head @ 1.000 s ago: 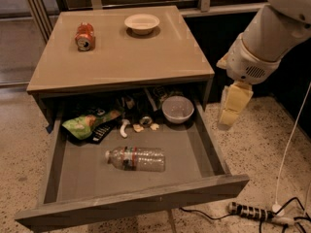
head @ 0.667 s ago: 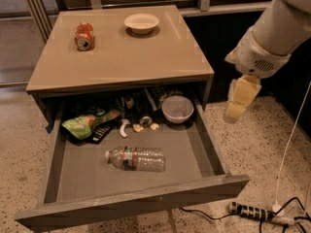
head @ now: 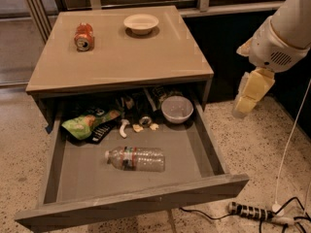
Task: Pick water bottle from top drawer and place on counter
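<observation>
Since earlier, gripper (head: pixel 249 95) drifts rightward, hanging mid-right of frame, clear of the top drawer (head: pixel 206 142) (it is open and empty); water bottle (head: pixel 138 159) lies flat inside.

No legible text anywhere; hand (head: pixel 246 102) hangs right of top drawer (head: pixel 146 204).

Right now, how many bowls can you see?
2: a white bowl on the counter, a grey bowl at the back of the top drawer. Clutter may hide more. The gripper hangs beside the drawer.
</observation>
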`<state>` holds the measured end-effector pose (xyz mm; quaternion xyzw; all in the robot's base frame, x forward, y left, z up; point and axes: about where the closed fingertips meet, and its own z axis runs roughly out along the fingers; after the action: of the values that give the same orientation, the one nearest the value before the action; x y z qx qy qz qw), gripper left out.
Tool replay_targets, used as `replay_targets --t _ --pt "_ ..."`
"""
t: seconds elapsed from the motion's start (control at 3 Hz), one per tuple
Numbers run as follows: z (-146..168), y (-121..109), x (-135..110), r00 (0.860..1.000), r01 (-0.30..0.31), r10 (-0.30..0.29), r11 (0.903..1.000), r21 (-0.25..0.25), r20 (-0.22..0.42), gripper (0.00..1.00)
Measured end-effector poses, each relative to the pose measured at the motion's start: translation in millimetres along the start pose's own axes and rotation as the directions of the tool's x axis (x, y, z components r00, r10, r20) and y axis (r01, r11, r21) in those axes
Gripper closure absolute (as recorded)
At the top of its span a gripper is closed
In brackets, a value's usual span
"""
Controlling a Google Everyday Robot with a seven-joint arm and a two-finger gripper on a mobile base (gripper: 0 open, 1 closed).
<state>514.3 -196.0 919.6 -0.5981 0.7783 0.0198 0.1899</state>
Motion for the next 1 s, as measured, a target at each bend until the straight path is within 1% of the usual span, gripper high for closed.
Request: replay_targets --t 0.33,0.67,1.0 --pt "20.7 21.7 -18.0 0.998 0.062 -0.061 0.9959 -0.065 0.020 0.00" --pt "39.1 42.1 -34.8 0.992 0.127 -0.123 0.9846 -0.121 0.035 0.00" --pt "50.7 55.8 -45.2 0.987 0.162 -0.156 0.9753 -0.151 0.051 0.00"
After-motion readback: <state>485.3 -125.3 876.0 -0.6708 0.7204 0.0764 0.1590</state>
